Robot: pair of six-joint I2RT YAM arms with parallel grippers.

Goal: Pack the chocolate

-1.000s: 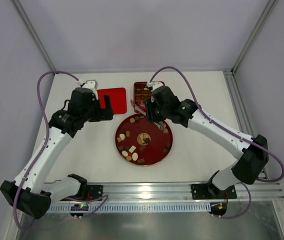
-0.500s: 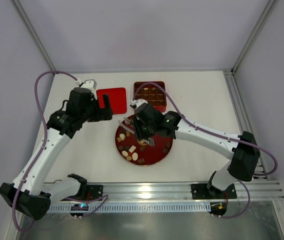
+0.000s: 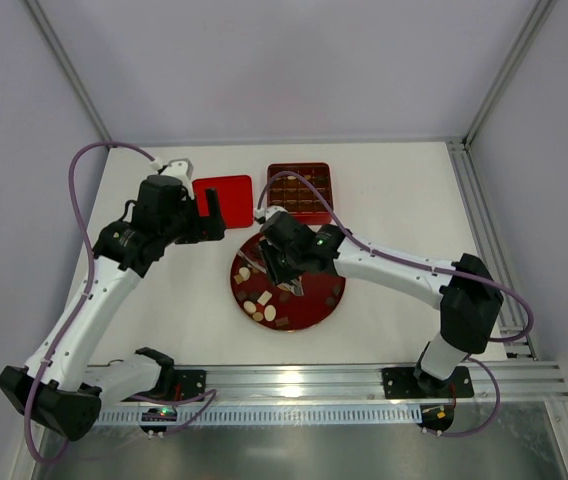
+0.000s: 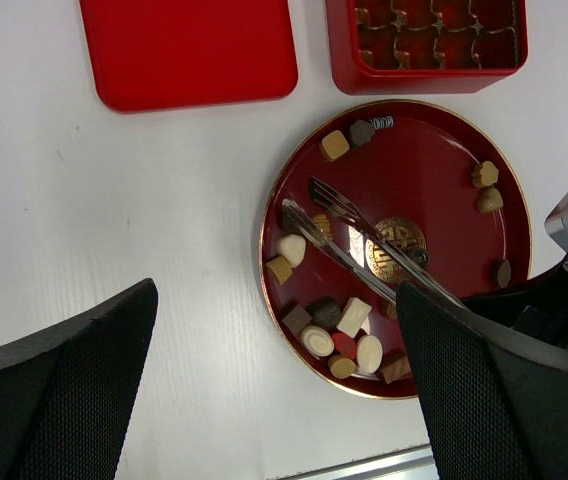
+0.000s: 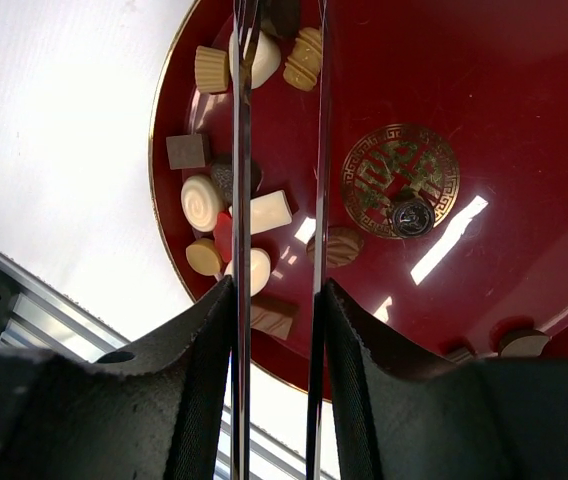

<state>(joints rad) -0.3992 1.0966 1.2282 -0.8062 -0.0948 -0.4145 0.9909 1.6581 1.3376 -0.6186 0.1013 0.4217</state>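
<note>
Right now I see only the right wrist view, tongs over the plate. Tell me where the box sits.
Observer: The box sits close beyond the far edge of the plate, uncovered.
Operator: Report the left tool.
Observer: The left tool is open and empty, raised left of the plate, near the lid.
</note>
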